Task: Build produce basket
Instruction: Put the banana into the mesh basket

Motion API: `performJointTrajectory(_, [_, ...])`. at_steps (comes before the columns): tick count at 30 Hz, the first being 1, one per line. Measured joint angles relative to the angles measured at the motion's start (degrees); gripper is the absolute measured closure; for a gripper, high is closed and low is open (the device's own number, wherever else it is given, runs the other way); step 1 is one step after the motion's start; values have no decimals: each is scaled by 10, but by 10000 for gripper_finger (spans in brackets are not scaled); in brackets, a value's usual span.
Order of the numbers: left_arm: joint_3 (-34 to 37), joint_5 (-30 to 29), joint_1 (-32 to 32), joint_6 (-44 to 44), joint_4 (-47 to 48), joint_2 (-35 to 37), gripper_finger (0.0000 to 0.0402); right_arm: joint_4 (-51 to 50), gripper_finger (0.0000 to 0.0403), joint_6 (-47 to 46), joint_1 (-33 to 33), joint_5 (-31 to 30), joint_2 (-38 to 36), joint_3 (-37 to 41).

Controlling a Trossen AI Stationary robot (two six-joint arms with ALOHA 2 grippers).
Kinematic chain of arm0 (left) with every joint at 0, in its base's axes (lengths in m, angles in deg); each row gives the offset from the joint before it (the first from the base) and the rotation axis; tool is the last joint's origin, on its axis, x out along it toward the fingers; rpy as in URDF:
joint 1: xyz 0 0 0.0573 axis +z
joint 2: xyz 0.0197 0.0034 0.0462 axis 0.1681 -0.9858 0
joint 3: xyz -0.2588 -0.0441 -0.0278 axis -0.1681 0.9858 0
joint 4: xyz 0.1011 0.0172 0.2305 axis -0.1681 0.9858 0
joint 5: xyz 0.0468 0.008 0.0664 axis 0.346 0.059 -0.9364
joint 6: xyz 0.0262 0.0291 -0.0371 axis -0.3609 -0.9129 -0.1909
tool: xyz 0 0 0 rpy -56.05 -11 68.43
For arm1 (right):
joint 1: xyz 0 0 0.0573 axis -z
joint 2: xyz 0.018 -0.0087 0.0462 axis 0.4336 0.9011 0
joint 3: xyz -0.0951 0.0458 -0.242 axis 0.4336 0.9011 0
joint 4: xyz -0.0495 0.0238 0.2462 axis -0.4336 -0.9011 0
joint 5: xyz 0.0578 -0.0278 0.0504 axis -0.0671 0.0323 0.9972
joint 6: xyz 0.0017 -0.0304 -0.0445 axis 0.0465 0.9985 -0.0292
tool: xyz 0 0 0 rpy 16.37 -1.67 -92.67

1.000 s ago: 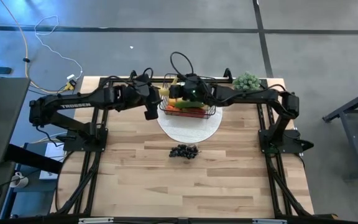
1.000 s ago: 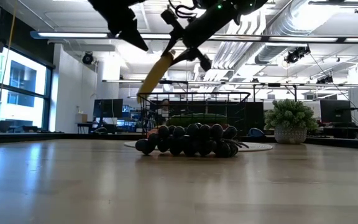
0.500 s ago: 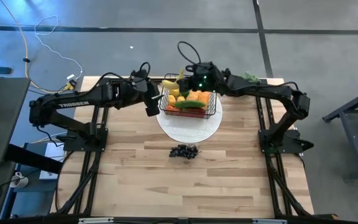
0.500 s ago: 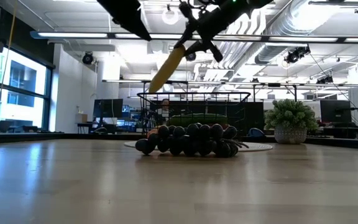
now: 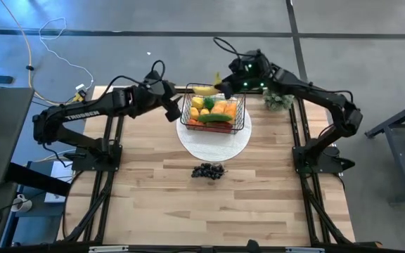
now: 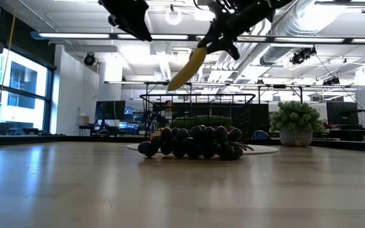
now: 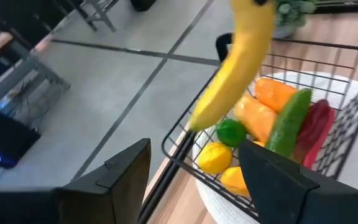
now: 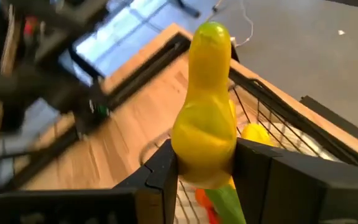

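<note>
The black wire basket point(image 5: 212, 112) stands on a round white plate point(image 5: 214, 144) and holds produce: a lemon point(image 7: 215, 157), a green pepper point(image 7: 230, 132), a cucumber point(image 7: 289, 121) and a red chili point(image 7: 316, 127). A yellow banana point(image 5: 204, 90) hangs over the basket's far rim, with my right gripper point(image 5: 223, 86) shut on it. My left gripper point(image 5: 173, 111) is open and holds nothing, in the air just left of the basket. Dark purple grapes point(image 5: 208, 171) lie on the table nearer than the plate. My right gripper pinches the banana between its two fingers near one end point(image 8: 204, 163). The fingers point(image 8: 161, 169) slant down from the table's right and far side. The banana point(image 6: 187, 68) is lifted clear and tilted, its free end pointing down toward the left above the basket's rim.
A bushy green plant point(image 5: 278, 100) stands at the table's far right corner, close under my right arm. The wide wooden tabletop point(image 5: 209, 211) lies nearer than the grapes. Beyond the far edge is grey floor.
My right gripper has gone up and toward the table's right and far edge, rolling as it went. The banana, still held, has swung from the basket's far left corner to above its far rim. My left gripper has risen a little toward the far edge and stayed open.
</note>
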Motion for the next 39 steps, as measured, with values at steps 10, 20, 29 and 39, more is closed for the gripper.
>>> performJointTrajectory(10, [0,0,32,64,1,0,171,-95,309,262,46,67,-2,0])
performJointTrajectory(20, [0,0,34,86,1,0,171,-129,309,410,58,32,-2,9])
performJointTrajectory(29, [0,0,34,88,1,0,171,-53,309,387,89,111,-2,82])
performJointTrajectory(39, [0,0,34,117,2,0,170,3,309,370,137,178,-2,141])
